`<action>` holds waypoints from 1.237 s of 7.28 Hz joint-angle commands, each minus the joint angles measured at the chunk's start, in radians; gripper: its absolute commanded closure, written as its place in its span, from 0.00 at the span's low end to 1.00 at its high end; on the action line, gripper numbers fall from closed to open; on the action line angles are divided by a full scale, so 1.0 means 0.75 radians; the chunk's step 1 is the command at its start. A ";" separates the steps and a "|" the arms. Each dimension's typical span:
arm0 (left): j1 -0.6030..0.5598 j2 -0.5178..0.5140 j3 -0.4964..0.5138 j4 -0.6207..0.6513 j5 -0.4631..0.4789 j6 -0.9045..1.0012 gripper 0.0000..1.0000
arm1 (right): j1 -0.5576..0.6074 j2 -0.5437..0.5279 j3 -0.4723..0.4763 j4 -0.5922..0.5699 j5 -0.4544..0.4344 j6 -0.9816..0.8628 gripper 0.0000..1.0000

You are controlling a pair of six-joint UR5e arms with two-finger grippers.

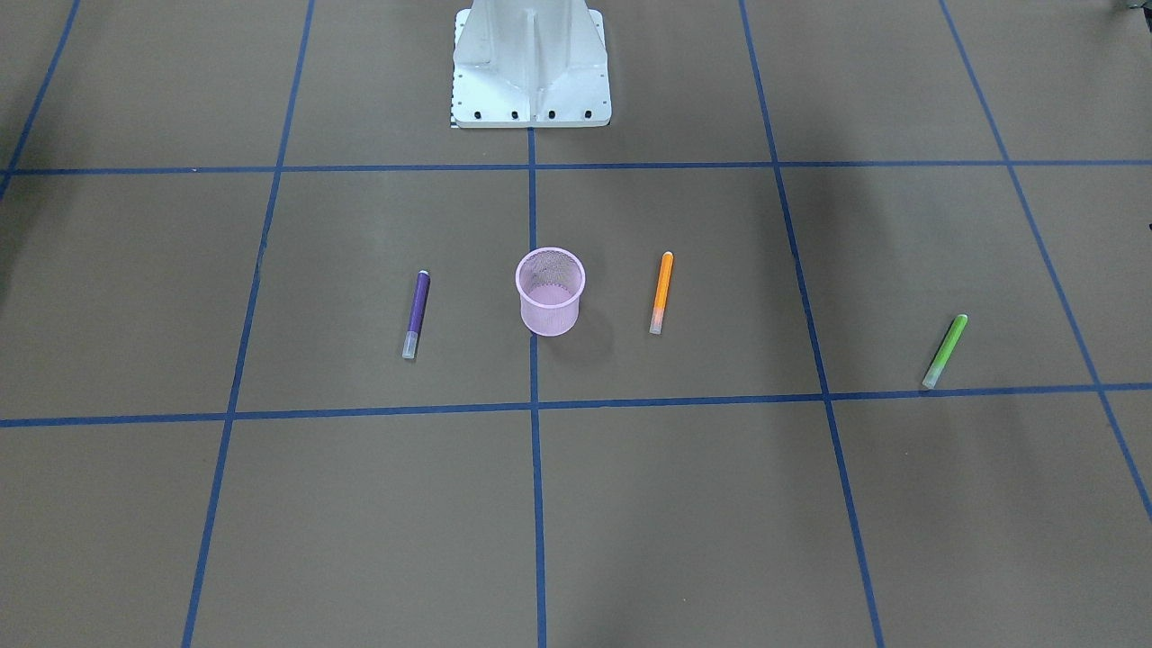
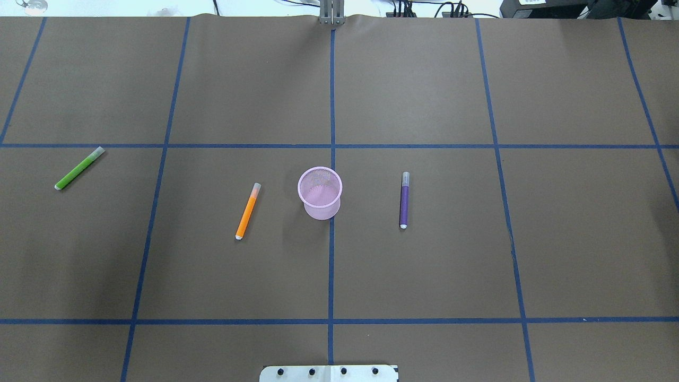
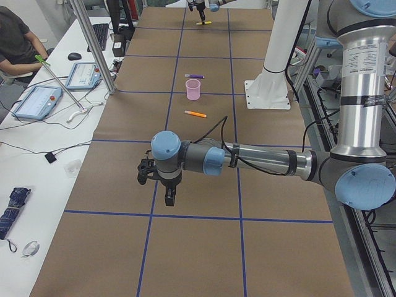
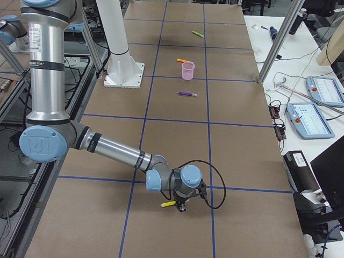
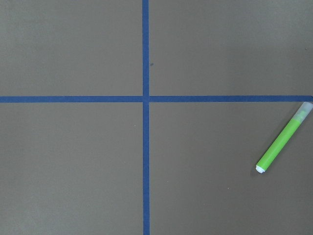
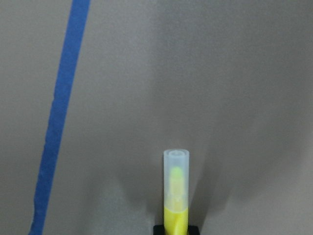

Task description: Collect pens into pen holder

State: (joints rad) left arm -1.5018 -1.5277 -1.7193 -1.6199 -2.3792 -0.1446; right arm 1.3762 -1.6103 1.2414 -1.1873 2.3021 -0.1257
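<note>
Four pens, one pen holder (image 2: 321,210), upright at table (image 2: 424,265) centre. Overhead: orange pen (image 2: 247,211) at its 9 o'clock, purple pen (image 2: 404,200) at 3, green pen (image 2: 79,168) far out toward 9–10. Yellow pen (image 6: 176,196) clamped in right tool (image 4: 182,207). Left tool (image 3: 169,199): opening cannot be told.

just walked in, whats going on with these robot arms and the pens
The robot is gathering pens into the pink mesh cup, which stands empty in the middle of the table. The right gripper, low over its end of the table, has the yellow pen clamped in its fingers. The left gripper hovers at the other end with the green pen in its camera's view. The purple pen and orange pen lie either side of the cup.
</note>
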 commanded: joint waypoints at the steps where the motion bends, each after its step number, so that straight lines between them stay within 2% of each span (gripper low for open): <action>1: 0.002 -0.004 -0.063 0.000 0.000 -0.002 0.00 | 0.006 0.004 0.278 0.004 0.003 0.215 1.00; 3: 0.004 -0.006 -0.123 -0.073 -0.006 0.009 0.00 | -0.033 0.036 0.534 0.071 -0.028 0.695 1.00; 4: 0.026 0.002 -0.113 -0.175 -0.083 -0.001 0.00 | -0.063 0.063 0.568 0.242 -0.030 0.888 1.00; 5: 0.063 -0.008 -0.123 -0.186 -0.128 -0.004 0.00 | -0.145 0.128 0.615 0.391 -0.079 1.230 1.00; 6: 0.120 -0.043 -0.129 -0.192 -0.125 -0.062 0.01 | -0.297 0.167 0.714 0.411 -0.225 1.486 1.00; 7: 0.210 -0.144 -0.117 -0.231 -0.113 -0.107 0.01 | -0.449 0.202 0.821 0.407 -0.423 1.610 1.00; 8: 0.296 -0.198 -0.111 -0.235 -0.112 -0.112 0.01 | -0.556 0.257 0.872 0.403 -0.563 1.725 1.00; 9: 0.376 -0.282 -0.107 -0.225 -0.092 -0.157 0.01 | -0.611 0.336 0.887 0.397 -0.651 1.835 1.00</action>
State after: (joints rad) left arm -1.2979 -1.6673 -1.8041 -1.7889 -2.4604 -0.2295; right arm 0.9977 -1.4233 1.8709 -0.8878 1.9244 1.1331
